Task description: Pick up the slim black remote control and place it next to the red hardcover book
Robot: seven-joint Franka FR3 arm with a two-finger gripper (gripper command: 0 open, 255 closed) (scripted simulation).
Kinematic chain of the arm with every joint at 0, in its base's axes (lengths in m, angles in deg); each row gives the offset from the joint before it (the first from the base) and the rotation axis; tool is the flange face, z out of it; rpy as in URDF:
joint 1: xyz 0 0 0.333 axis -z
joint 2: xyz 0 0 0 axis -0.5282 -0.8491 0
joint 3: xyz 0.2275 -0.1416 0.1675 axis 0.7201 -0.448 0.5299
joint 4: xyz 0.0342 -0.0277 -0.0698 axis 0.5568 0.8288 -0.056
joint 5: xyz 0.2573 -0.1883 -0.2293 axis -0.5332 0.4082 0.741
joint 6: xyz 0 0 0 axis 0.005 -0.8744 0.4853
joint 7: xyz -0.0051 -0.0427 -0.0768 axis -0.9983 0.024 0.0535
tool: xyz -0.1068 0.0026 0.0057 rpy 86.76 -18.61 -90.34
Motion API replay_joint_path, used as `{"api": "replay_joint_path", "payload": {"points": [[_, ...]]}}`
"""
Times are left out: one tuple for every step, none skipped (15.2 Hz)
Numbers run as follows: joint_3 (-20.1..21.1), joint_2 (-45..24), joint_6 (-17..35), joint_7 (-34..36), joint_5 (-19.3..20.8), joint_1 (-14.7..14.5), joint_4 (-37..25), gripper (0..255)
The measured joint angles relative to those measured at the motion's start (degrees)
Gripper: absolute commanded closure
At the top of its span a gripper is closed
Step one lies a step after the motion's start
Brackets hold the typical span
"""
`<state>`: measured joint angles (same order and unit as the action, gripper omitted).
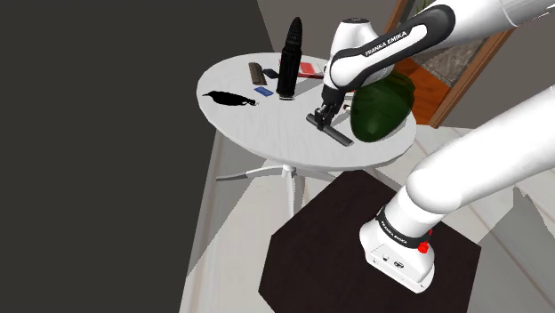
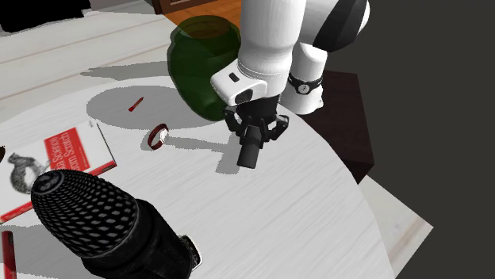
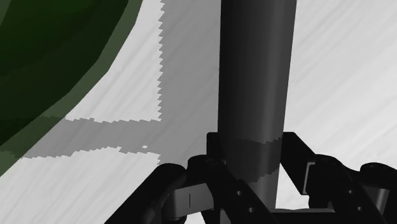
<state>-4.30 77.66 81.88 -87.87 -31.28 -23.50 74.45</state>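
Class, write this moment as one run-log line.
phase: grasp | gripper: shut on remote | remote: beside green vessel, apart from book | placed: not yet

The round white worktop [image 2: 270,222] is matt, with fine streaks like pale wood grain. The slim black remote control [image 3: 257,76] looks smooth with a soft satin sheen, and the bulbous dark green vase [image 1: 382,108] is see-through like tinted glass. The tall black cylinder [image 2: 83,210] has a rough mesh-patterned dome.
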Motion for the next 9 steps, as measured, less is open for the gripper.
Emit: {"api": "replay_joint_path", "payload": {"points": [[0.0, 0.5, -1.0, -0.1, -0.1, 0.0, -0.6, 255], [0.0, 1.0, -1.8, -0.3, -0.1, 0.0, -0.8, 255], [0.1, 1.4, -2.8, -0.3, -0.2, -0.1, -1.4, 255], [0.1, 2.2, -3.8, -0.5, -0.3, -0.1, -1.6, 255], [0.2, 2.7, -4.9, -0.4, -0.4, -0.1, -2.2, 255], [0.3, 3.2, -5.9, -0.5, -0.5, -0.2, -2.7, 255], [0.2, 3.6, -6.8, -0.7, -0.6, -0.1, -3.2, 255], [0.3, 4.2, -7.7, -0.8, -0.6, -0.1, -3.6, 255], [0.3, 4.7, -8.5, -0.8, -0.7, -0.2, -3.9, 255]]}}
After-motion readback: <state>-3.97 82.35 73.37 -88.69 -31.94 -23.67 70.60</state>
